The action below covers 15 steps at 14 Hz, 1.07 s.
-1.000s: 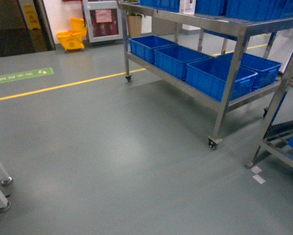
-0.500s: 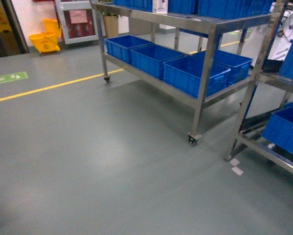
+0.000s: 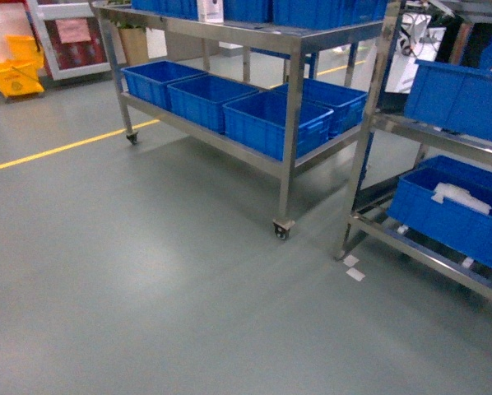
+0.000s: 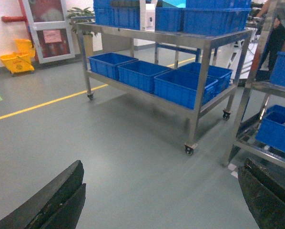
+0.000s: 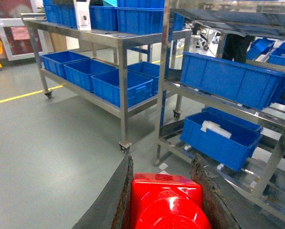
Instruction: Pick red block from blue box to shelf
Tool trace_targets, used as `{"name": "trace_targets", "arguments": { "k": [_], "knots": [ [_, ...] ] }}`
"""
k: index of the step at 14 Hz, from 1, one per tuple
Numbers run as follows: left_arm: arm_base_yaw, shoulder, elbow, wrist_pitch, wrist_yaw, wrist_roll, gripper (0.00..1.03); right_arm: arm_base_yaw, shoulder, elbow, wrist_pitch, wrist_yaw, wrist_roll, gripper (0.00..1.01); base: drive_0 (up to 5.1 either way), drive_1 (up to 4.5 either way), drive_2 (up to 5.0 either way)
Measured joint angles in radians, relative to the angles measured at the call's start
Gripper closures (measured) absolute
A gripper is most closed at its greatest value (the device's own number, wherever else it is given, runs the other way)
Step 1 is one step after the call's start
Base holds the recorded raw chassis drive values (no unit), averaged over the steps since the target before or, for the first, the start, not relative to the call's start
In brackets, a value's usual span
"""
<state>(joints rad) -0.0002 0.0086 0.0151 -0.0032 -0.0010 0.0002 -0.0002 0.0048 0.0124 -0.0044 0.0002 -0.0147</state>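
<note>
The right claw is squeezing the red block between its two dark fingers. The block's round stud is pointing at the wrist camera, and both fingers are pressing flat against the block's sides.

The left claw is holding nothing. Its two black fingers are sitting far apart at the bottom corners of its camera's view, with only bare floor between them.

Ahead, a shiny steel shelf on little wheels is standing on the gray floor. Dark blue crates are lining its low level, side by side, and more are sitting on top. A white carton is standing upright on the top level, near the edge.

To the right, a second steel rack is standing just beside the first one, with only a thin gap between their posts. It is carrying more blue crates, and something white is lying in the lower one.

A wide stretch of open floor is lying in front of both racks. A yellow line is running across it on the left. A yellow mop bucket is sitting far back by the wall.

The blue box is not showing in any view.
</note>
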Motion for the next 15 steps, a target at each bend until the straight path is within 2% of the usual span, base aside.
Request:
{"name": "trace_targets", "arguments": {
  "k": [15],
  "knots": [
    [0.000,0.000,0.000,0.000,0.000,0.000,0.05,0.000,0.000,0.000,0.000,0.000,0.000,0.72,-1.5,-1.48,-1.5]
  ]
}}
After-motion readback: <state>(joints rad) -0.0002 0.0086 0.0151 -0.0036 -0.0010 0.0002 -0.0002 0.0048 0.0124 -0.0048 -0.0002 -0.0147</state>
